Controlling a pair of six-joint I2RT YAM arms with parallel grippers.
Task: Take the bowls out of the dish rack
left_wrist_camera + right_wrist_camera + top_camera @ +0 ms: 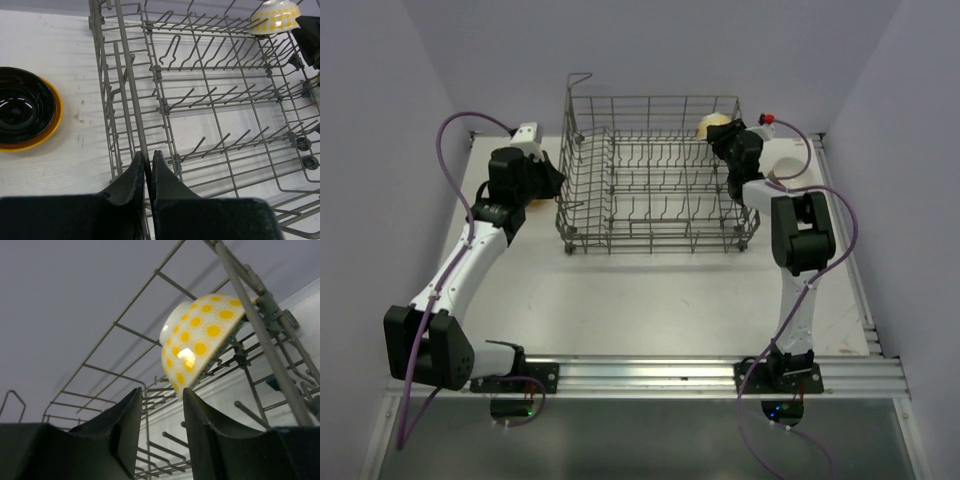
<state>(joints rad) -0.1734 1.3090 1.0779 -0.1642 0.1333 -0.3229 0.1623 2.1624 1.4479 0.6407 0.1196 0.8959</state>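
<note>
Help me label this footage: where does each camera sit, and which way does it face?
Top external: above and behind the bases, looking down on the table and dish rack; left arm and right arm show whole.
Left wrist: on the left arm, facing across the rack from its left side, black bowl beside it; the shut left gripper shows.
Right wrist: low, facing up at the dotted bowl in the rack's corner; the right gripper shows, jaws apart.
Shared: both wrist views catch the dotted bowl.

bowl (pixel 712 125) in dish rack (pixel 650 180), dishes (pixel 22 107) left
</note>
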